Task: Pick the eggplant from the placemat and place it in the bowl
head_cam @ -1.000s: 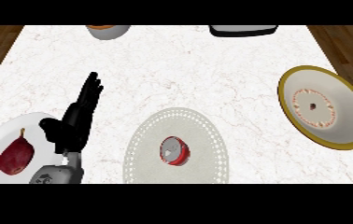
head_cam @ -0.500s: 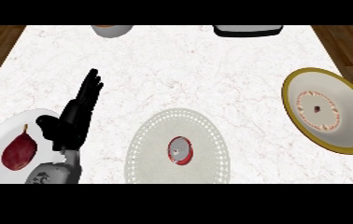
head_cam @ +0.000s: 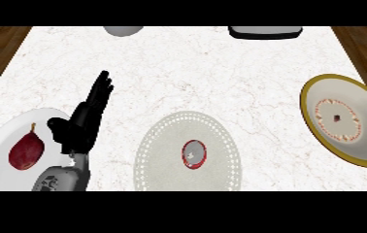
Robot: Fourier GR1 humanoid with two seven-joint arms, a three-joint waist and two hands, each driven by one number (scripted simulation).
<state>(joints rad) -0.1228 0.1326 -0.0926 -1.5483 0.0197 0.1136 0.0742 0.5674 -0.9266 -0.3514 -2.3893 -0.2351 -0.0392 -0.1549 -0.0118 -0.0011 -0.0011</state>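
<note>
A dark red eggplant (head_cam: pixel 25 152) with a thin stem lies on a white round mat (head_cam: pixel 22 125) at the view's left edge. My left hand (head_cam: pixel 82 123) stands just right of it, open, fingers straight and pointing away from me, not touching the eggplant. A small red can (head_cam: pixel 194 154) sits in the middle of a grey lacy round placemat (head_cam: pixel 161 140) at the lower centre, well right of the hand. The right hand does not show.
A yellow-rimmed bowl (head_cam: pixel 309 101) lies at the right edge. A grey bowl (head_cam: pixel 122 30) and a dark flat object (head_cam: pixel 265 31) sit at the counter's far edge. Wooden floor shows past the counter's far left corner (head_cam: pixel 10 42).
The whole scene has slid slightly to the right in the view. The left hand keeps its open pose beside the eggplant.
</note>
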